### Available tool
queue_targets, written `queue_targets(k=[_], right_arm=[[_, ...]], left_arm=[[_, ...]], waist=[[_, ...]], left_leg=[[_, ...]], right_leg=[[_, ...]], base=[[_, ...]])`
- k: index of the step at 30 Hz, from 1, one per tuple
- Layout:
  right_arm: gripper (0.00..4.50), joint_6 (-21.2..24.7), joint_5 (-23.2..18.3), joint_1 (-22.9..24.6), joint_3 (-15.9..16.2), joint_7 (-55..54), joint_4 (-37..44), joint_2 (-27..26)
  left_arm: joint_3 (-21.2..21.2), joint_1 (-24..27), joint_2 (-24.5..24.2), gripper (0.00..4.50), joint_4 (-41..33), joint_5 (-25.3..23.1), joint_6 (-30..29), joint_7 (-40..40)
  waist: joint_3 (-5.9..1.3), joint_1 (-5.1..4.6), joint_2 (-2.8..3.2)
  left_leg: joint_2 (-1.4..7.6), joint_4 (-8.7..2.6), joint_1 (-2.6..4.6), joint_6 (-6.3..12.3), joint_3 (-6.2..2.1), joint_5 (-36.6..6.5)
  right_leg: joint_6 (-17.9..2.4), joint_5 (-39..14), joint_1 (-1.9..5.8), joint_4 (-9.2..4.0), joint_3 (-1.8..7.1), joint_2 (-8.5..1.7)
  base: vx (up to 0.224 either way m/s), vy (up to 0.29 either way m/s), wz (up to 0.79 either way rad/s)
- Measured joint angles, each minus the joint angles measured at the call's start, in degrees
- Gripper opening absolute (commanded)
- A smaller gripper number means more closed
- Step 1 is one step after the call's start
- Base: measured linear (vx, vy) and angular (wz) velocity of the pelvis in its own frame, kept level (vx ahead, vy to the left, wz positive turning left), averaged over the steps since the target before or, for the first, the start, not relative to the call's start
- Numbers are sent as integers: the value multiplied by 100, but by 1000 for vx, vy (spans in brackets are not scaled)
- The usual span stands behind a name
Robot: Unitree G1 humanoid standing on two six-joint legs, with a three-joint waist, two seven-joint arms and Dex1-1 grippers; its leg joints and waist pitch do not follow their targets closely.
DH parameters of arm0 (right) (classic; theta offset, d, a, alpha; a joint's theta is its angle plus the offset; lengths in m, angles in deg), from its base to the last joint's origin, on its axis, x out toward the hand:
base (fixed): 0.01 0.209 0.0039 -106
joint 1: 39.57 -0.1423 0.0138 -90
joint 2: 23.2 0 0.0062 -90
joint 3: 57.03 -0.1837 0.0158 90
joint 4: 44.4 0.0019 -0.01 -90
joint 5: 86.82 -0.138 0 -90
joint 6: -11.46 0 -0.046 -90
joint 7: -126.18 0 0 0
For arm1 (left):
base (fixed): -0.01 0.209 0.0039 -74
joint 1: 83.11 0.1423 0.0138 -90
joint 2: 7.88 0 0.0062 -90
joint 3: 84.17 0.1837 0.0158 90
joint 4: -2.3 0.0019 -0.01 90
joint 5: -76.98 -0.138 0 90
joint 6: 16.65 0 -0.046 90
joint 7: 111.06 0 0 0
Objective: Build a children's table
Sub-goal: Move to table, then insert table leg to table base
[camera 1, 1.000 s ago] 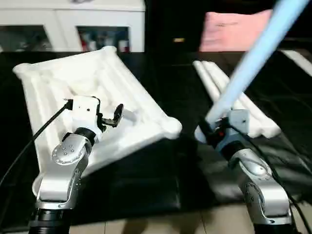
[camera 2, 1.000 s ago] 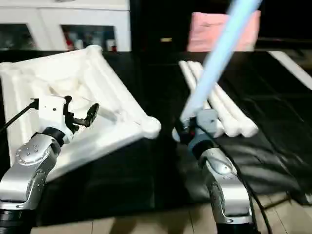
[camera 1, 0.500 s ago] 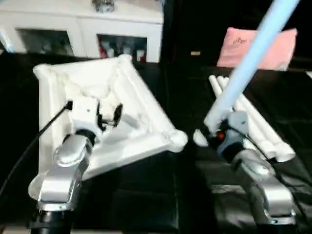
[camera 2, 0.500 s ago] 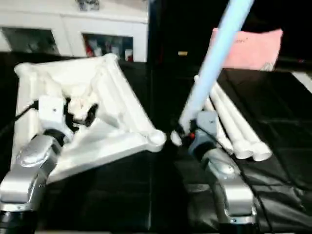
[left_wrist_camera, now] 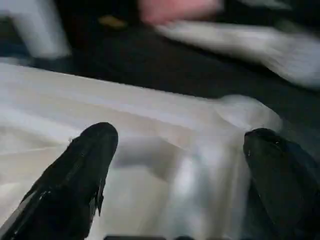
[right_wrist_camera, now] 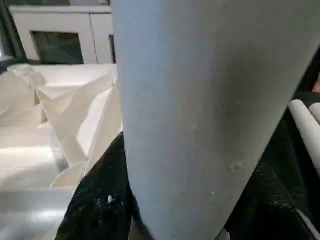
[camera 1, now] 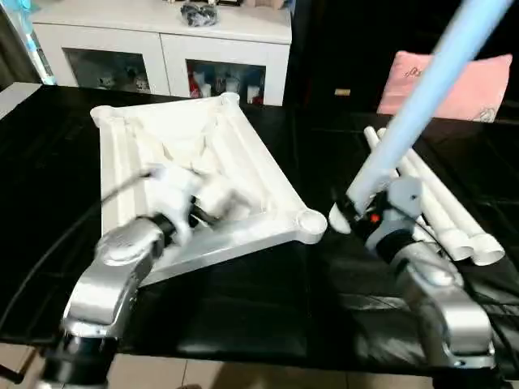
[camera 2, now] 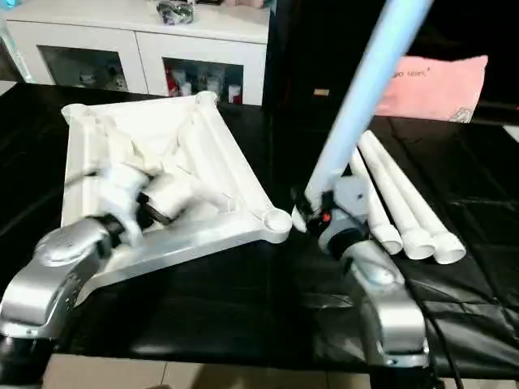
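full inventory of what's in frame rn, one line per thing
tabletop: 1, white, upside down on the black surface, left of centre
held leg: 1, white, tilted up in the right gripper
loose legs: 3, white, lying side by side at right
cabinet: 1, white, glass doors, behind
pillow: 1, pink, back right
left gripper: open, over the tabletop
right gripper: shut on the held leg, near the tabletop's corner socket

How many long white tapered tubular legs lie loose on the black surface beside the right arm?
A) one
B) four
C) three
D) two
C: three long white tapered tubular legs lie side by side on the black surface, while a fourth leg is held upright in the right gripper.
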Motion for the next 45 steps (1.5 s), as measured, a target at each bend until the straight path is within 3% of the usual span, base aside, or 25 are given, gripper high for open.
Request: queue_targets(k=[4,9,10,14,16,20,22,34,45], right_arm=[[193,-4,-66,-7,-102,26,-13,16],[193,-7,-142,-5,-115,69,-33,63],[193,-19,-133,-1,-119,64,-37,94],[193,-38,-140,16,-125,71,-34,114],[193,-37,-144,23,-126,73,-33,116],[193,-13,-160,92,-118,166,2,134],[193,-53,-49,101,-96,105,0,194],[193,-58,-185,307,-138,261,91,269],[193,-226,-428,483,-177,284,280,28]], left_arm=[[485,-259,-283,450,278,3,-188,-770],[932,-603,-273,450,682,-52,-578,-1136],[965,-663,-205,423,820,-119,-605,-1105],[995,-922,72,414,1336,-281,-668,-857],[992,-1050,126,377,1463,-294,-683,-796],[992,-1182,184,359,1673,-328,-678,-792],[993,-1249,234,328,1871,-393,-630,-751],[1211,-1698,375,241,2793,-698,-29,-978],[1239,-1744,380,152,2958,-794,133,-1242]], waist=[[-2,12,5],[3,13,18],[5,13,25],[20,13,57],[16,14,75],[8,6,105],[7,10,120],[-2,18,170],[1,11,258]], left_leg=[[1,-3,-106,54,6,33],[8,-5,-124,60,14,32],[8,-5,-121,60,16,33],[8,-5,-116,41,17,46],[9,-5,-116,37,18,57],[10,-5,-118,39,18,63],[10,-5,-118,40,18,65],[11,-5,-123,42,18,64],[12,-6,-127,42,19,64]], right_leg=[[0,0,-107,17,-6,1],[-4,-2,-125,15,-9,0],[-6,0,-122,14,-8,-1],[-23,24,-119,14,-8,-1],[-22,34,-119,15,-7,-1],[-22,41,-115,15,-6,-1],[-21,42,-115,14,-6,-1],[-21,42,-116,8,-9,-2],[-21,42,-116,9,-8,-2]], base=[[0,0,0],[0,0,0],[0,0,0],[0,0,0],[0,0,0],[0,0,0],[0,0,0],[0,0,0],[0,0,0]])
